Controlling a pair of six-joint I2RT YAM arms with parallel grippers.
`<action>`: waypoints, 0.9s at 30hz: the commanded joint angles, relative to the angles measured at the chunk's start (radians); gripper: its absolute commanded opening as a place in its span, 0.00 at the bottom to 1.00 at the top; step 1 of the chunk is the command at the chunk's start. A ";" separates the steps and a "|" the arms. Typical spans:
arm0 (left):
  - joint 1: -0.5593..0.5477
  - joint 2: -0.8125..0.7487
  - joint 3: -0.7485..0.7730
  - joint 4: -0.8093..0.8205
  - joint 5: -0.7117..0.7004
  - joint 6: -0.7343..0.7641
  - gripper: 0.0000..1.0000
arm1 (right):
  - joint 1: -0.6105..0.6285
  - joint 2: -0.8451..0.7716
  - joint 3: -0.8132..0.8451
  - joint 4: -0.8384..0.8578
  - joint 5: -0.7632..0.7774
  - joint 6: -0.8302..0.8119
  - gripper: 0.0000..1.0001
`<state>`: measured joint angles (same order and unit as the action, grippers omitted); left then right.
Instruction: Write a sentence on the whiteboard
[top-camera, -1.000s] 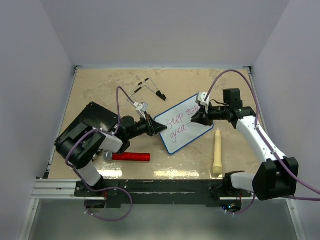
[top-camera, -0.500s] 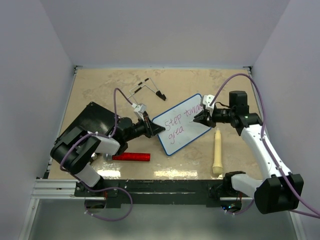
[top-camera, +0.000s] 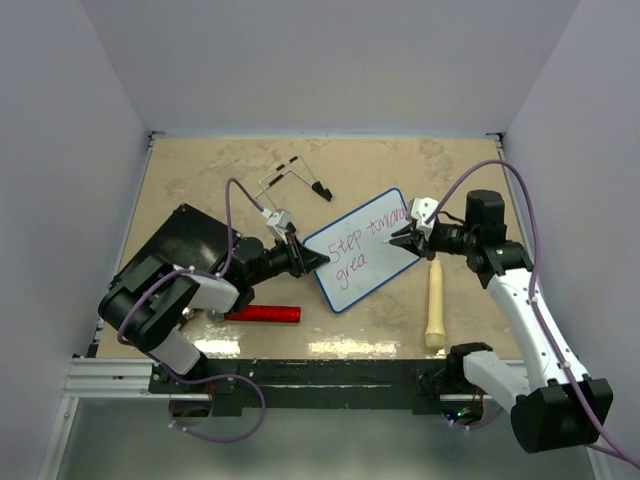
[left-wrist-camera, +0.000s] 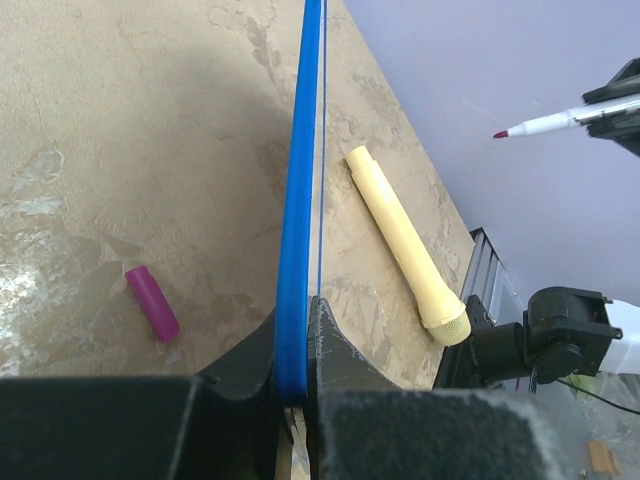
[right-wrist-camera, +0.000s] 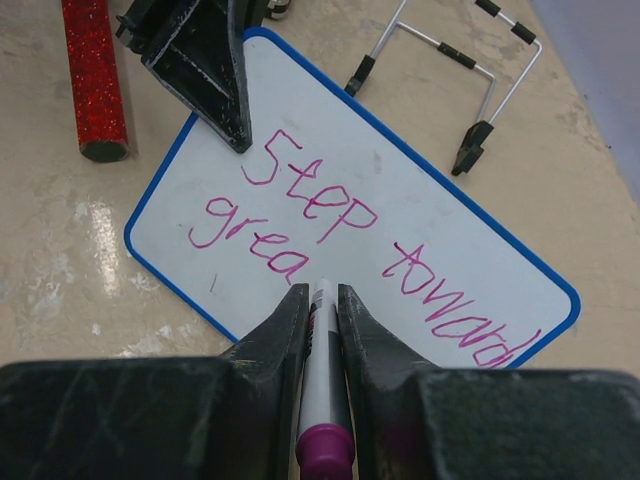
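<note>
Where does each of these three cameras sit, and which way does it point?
Top external: high behind the robot, looking down on the table; left gripper and right gripper flank the whiteboard.
Left wrist: on the left arm, sighting rightward along the whiteboard's blue edge, clamped between its fingers.
Right wrist: on the right arm, looking down at the sentence; its fingers hold a marker.
Both wrist views share the whiteboard and marker.

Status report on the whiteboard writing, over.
Left gripper shut on whiteboard rim. Right gripper shut on marker, tip lifted. Sentence reads "Step toward grea". Nothing blocking.
</note>
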<state>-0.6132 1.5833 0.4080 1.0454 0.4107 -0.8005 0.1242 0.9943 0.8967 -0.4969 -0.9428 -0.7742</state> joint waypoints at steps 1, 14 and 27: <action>-0.016 -0.026 -0.026 -0.019 -0.010 0.032 0.00 | -0.003 -0.006 -0.058 0.072 -0.019 0.046 0.00; -0.033 -0.032 -0.041 0.019 0.014 0.020 0.00 | 0.012 0.073 -0.068 0.124 -0.033 0.009 0.00; -0.034 -0.032 -0.069 0.083 -0.001 -0.023 0.00 | 0.075 0.095 -0.061 0.032 -0.030 -0.085 0.00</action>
<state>-0.6373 1.5681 0.3630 1.0840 0.3962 -0.8238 0.1959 1.1080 0.8268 -0.4385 -0.9680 -0.8276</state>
